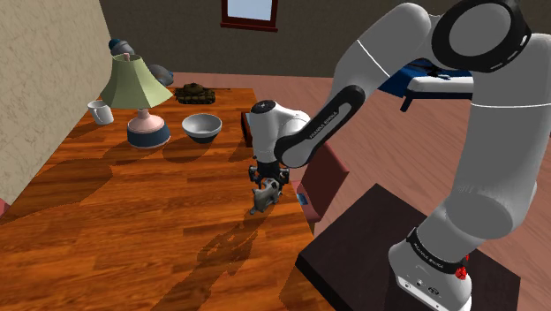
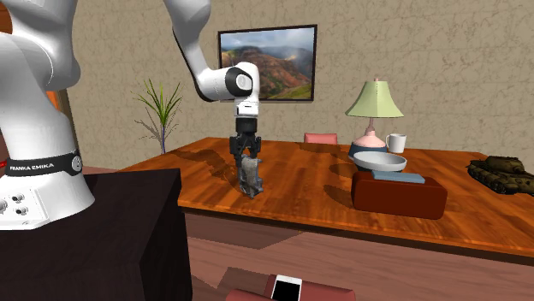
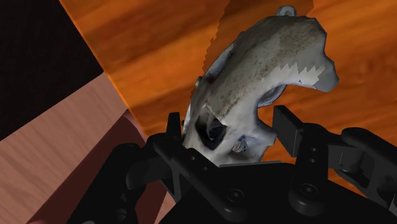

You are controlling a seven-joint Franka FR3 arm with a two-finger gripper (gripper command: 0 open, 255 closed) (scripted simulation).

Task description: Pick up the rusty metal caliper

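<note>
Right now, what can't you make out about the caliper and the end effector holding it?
- Shoulder view: the top of the mottled grey caliper, hidden by the black two-finger end effector.
- Second exterior view: whether the caliper's lower tip touches the polished wooden table; too small to tell.
- Wrist view: the caliper's clasped end, hidden behind the end effector's own body.

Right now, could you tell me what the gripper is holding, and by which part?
The gripper clasps the grey, weathered caliper by one end.

Wooden table (image 1: 132, 230) carries lamp (image 1: 137, 93), mug (image 1: 100, 112), bowl (image 1: 202, 127), toy tank (image 1: 195, 93).
</note>
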